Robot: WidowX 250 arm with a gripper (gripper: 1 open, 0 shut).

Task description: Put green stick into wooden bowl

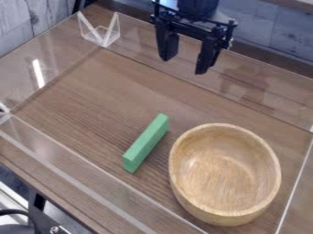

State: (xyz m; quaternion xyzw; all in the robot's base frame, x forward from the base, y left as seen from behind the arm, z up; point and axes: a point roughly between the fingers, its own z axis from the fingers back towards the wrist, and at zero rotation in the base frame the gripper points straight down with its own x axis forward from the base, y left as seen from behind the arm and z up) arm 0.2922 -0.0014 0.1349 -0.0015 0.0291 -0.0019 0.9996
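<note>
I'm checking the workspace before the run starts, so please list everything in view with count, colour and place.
green stick: one, green, lying on the table just left of the bowl in the picture
bowl: one, light tan, on the table at lower right
table: one, brown wood, under the stick and bowl
black cable: one, black, bottom left corner
robot arm: one, black, top centre
end effector: one, black, open, above the far part of the table
</note>
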